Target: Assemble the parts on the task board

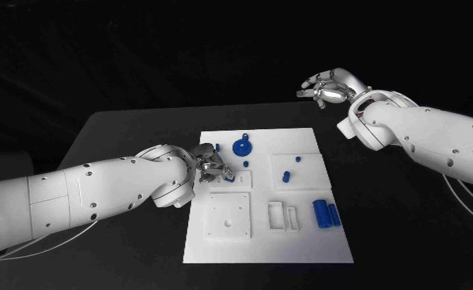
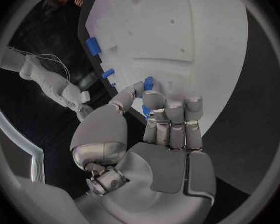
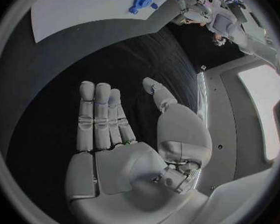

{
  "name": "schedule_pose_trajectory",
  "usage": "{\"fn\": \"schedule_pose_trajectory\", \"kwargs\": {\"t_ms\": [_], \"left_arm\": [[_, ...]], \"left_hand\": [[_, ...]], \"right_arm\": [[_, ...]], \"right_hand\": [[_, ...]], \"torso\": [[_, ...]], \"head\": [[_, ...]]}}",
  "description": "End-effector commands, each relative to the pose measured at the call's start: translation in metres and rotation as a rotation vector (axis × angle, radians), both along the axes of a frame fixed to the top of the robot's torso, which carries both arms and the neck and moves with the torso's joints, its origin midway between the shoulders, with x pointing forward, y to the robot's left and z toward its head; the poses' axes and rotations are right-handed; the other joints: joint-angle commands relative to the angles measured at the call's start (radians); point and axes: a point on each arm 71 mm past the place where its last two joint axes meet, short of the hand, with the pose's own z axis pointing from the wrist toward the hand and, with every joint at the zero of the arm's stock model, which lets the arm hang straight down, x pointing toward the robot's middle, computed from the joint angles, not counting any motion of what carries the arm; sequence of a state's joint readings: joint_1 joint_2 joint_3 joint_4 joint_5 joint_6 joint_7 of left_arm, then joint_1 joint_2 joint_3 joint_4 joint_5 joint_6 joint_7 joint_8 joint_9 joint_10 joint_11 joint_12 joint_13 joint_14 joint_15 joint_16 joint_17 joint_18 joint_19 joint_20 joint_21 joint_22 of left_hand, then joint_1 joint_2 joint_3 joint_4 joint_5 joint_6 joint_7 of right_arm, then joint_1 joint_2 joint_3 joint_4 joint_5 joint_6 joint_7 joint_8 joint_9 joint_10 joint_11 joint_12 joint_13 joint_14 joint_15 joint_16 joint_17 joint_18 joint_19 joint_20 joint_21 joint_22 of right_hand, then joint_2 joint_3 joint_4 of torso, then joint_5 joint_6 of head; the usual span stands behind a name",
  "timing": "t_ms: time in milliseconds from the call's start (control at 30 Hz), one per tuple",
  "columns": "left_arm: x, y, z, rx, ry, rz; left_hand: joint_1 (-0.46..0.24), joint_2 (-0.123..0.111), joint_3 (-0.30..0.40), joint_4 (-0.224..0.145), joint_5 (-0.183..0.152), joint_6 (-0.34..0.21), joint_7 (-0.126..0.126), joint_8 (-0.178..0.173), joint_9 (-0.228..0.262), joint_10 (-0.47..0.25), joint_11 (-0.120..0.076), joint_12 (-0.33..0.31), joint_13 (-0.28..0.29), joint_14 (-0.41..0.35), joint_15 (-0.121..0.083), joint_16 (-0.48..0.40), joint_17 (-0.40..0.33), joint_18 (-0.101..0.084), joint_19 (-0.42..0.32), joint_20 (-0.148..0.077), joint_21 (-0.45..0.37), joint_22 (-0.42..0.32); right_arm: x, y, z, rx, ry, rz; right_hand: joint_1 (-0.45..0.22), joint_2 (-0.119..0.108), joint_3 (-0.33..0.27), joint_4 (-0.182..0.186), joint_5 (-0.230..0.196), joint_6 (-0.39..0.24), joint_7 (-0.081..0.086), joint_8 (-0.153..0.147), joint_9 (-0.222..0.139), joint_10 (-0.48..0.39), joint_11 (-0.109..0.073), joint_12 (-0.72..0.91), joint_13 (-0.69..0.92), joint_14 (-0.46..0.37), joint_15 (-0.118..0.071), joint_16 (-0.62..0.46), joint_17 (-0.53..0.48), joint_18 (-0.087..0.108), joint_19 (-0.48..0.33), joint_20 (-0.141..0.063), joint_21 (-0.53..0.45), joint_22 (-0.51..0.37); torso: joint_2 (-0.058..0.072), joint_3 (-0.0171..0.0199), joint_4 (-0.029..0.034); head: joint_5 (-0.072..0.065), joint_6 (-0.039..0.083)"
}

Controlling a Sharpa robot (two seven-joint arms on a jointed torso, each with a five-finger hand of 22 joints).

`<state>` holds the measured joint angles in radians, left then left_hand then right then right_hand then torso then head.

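Observation:
The white task board (image 1: 296,249) lies in the middle of the black table. My left hand (image 1: 205,165) is low over the board's left side, and its curled fingers (image 2: 171,112) pinch a small blue part (image 2: 149,83) just above a narrow raised white block. A round blue disc with a knob (image 1: 242,146) lies near the board's far edge. Two short blue pegs (image 1: 286,176) stand mid-board, and two blue cylinders (image 1: 321,212) lie side by side at the right. My right hand (image 1: 328,89) is raised beyond the board's far right corner, its fingers (image 3: 101,117) spread, holding nothing.
A white square plate with a hole (image 1: 229,215) and two narrow rectangular slots (image 1: 283,215) occupy the board's near half. The board (image 3: 84,7) and blue disc (image 3: 142,0) lie far off beyond my right palm. Black tabletop (image 1: 128,133) surrounds the board.

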<state>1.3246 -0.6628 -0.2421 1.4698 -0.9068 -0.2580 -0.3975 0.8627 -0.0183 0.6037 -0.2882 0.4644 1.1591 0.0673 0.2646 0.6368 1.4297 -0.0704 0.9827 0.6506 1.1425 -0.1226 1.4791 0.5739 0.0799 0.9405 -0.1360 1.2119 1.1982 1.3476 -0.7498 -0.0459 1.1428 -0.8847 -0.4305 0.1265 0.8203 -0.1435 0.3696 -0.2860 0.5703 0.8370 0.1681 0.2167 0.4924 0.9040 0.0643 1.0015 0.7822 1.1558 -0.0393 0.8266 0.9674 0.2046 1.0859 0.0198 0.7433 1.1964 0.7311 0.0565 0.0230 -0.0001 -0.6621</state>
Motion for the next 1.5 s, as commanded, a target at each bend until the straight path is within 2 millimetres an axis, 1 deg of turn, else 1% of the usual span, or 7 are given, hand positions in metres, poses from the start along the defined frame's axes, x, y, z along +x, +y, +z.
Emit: {"fn": "schedule_pose_trajectory", "kwargs": {"t_ms": [33,600,867,1000,1067,1167,1500], "left_arm": [[-0.0007,-0.0006,-0.0007,0.001,-0.005,-0.004],[-0.0025,-0.0019,-0.0041,0.011,0.023,-0.024],[-0.0029,-0.0026,-0.0048,0.009,0.035,-0.032],[-0.0031,-0.0027,-0.0052,0.012,0.041,-0.037],[-0.0030,-0.0027,-0.0053,0.013,0.041,-0.037],[-0.0029,-0.0025,-0.0053,0.014,0.042,-0.036],[-0.0019,-0.0040,-0.0056,0.022,0.042,-0.042]], "left_hand": [[-0.004,0.013,0.042,0.036,0.007,0.126,-0.112,0.172,0.178,-0.011,-0.083,0.003,-0.002,0.092,-0.126,0.007,-0.001,0.011,0.008,-0.134,0.006,0.001],[-0.012,0.015,0.047,0.032,0.003,0.124,-0.112,0.174,0.178,-0.013,-0.082,0.007,-0.006,0.091,-0.126,0.007,-0.003,0.011,0.007,-0.134,0.007,0.002],[-0.023,0.004,0.047,0.033,0.005,0.128,-0.112,0.177,0.178,-0.011,-0.082,0.014,-0.009,0.091,-0.126,0.009,-0.003,0.011,0.007,-0.134,0.007,0.003],[-0.031,0.001,0.047,0.043,-0.019,0.131,-0.112,0.181,0.175,-0.012,-0.083,0.023,-0.011,0.091,-0.125,0.012,-0.004,0.012,0.009,-0.134,0.008,0.003],[-0.034,0.002,0.048,0.051,-0.050,0.132,-0.113,0.182,0.173,-0.014,-0.083,0.028,-0.014,0.092,-0.125,0.013,-0.005,0.013,0.009,-0.134,0.008,0.003],[-0.034,0.003,0.050,0.057,-0.073,0.132,-0.113,0.184,0.171,-0.016,-0.083,0.033,-0.017,0.092,-0.125,0.015,-0.006,0.014,0.009,-0.135,0.008,0.004],[-0.028,0.014,0.055,0.056,-0.068,0.135,-0.114,0.188,0.170,-0.015,-0.084,0.040,-0.019,0.094,-0.125,0.018,-0.006,0.015,0.009,-0.135,0.009,0.005]], "right_arm": [[0.0004,0.0003,0.0001,0.008,0.010,0.004],[0.0004,0.0003,-0.0002,0.008,0.014,0.003],[0.0007,0.0009,-0.0005,0.008,0.017,0.005],[0.0007,0.0012,-0.0005,0.008,0.017,0.005],[0.0007,0.0013,-0.0006,0.008,0.018,0.006],[0.0007,0.0015,-0.0007,0.008,0.019,0.007],[0.0007,0.0027,-0.0011,0.007,0.023,0.009]], "right_hand": [[0.002,0.012,-0.003,0.002,0.004,0.000,0.008,0.002,-0.001,-0.007,0.001,0.003,-0.002,-0.008,-0.001,-0.006,-0.002,0.057,0.000,0.006,-0.006,0.001],[0.003,0.013,-0.003,0.002,0.005,-0.001,0.008,0.002,-0.001,-0.008,0.001,0.005,-0.004,-0.009,-0.001,-0.006,-0.002,0.057,-0.001,0.006,-0.007,0.002],[0.030,0.016,0.005,-0.002,-0.007,-0.002,0.009,0.004,-0.003,-0.012,0.002,0.012,-0.011,-0.010,0.000,-0.005,-0.003,0.057,-0.001,0.007,-0.010,0.007],[0.033,0.017,0.006,-0.002,-0.008,-0.003,0.009,0.004,-0.003,-0.013,0.002,0.013,-0.013,-0.010,0.000,-0.005,-0.004,0.057,-0.001,0.007,-0.010,0.007],[0.034,0.017,0.007,-0.002,-0.007,-0.003,0.009,0.004,-0.003,-0.014,0.002,0.014,-0.014,-0.011,0.000,-0.005,-0.004,0.057,-0.001,0.007,-0.011,0.007],[0.036,0.017,0.009,-0.001,-0.001,-0.003,0.009,0.005,-0.004,-0.015,0.002,0.015,-0.016,-0.011,0.000,-0.005,-0.004,0.057,-0.001,0.008,-0.011,0.008],[0.039,0.016,0.012,0.000,0.028,-0.004,0.010,0.007,-0.006,-0.017,0.003,0.022,-0.025,-0.012,0.001,-0.004,-0.006,0.057,-0.001,0.010,-0.015,0.013]], "torso": [[0.000,0.0001,-0.0005],[0.000,0.0001,-0.0005],[0.000,0.0000,-0.0002],[0.000,0.0001,-0.0001],[0.000,0.0001,-0.0002],[0.000,0.0001,-0.0002],[0.000,0.0004,-0.0010]], "head": [[0.000,-0.001],[0.000,-0.007],[0.000,-0.010],[0.000,-0.012],[0.000,-0.014],[0.000,-0.014],[0.001,-0.018]]}}
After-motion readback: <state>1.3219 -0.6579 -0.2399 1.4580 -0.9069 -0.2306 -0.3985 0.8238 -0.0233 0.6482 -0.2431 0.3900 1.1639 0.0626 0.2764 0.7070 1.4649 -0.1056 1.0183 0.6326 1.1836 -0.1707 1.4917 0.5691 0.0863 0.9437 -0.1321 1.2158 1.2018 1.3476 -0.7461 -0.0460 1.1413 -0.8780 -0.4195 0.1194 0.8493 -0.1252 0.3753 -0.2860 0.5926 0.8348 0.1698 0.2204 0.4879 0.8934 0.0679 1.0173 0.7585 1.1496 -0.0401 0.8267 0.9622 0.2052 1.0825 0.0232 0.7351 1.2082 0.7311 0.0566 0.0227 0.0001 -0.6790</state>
